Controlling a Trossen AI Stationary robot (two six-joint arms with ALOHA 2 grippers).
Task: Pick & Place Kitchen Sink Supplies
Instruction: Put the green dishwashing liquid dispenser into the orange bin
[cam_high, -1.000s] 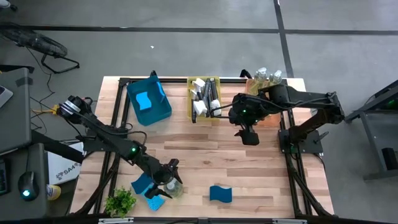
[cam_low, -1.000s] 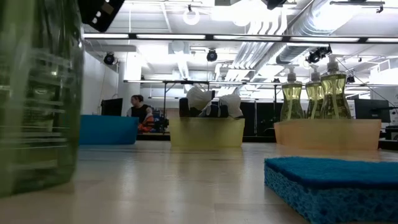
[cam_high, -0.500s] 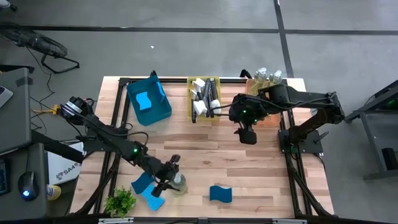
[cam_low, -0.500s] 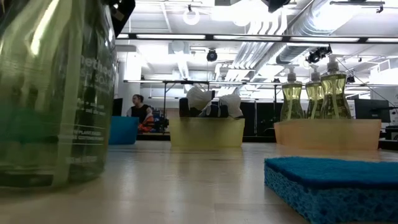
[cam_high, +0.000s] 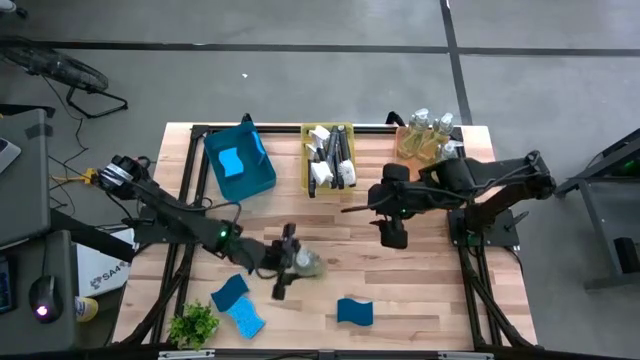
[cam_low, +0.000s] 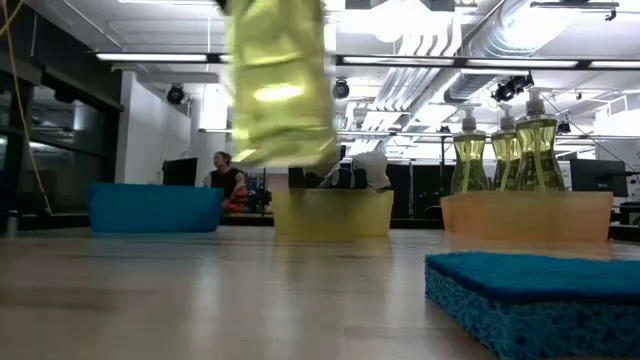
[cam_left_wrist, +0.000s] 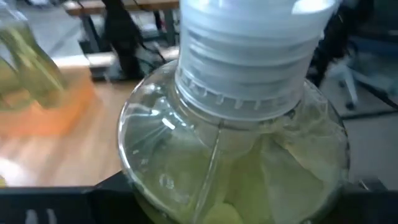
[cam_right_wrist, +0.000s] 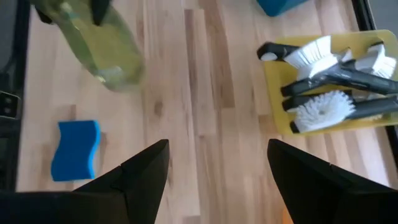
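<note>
My left gripper (cam_high: 291, 266) sits over the middle of the table, shut on a small clear bottle (cam_high: 306, 265) of yellow-green liquid with a pale pump top (cam_left_wrist: 249, 56). The bottle (cam_low: 278, 80) is off the table in the low view. My right gripper (cam_high: 392, 234) hovers open right of centre, its fingers (cam_right_wrist: 143, 171) apart with nothing between them. Three blue sponges (cam_high: 230, 293) (cam_high: 249, 319) (cam_high: 354, 311) lie flat near the front edge. A yellow bin (cam_high: 328, 184) holds dish brushes (cam_right_wrist: 329, 81). My left gripper pinches the bottle's round body (cam_left_wrist: 155, 199) between its two fingers (cam_left_wrist: 56, 205), below the pump collar. The fingers come in nearly level from the table's left. The bottle is lifted clear of the table, roughly upright and slightly tilted.
A blue bin (cam_high: 258, 178) with two sponges stands at the far left. An orange tray (cam_low: 525, 215) with three bottles (cam_low: 505, 150) stands at the far right. A small green plant (cam_high: 193, 325) sits at the near left corner. Bare wood lies between the bins and the sponges.
My left gripper has shut on the bottle beside the near-left sponges, tipped up toward level, and carried it up and toward the table's centre. The bottle is now lifted clear. My right gripper has shifted a little toward the near edge, still open.
</note>
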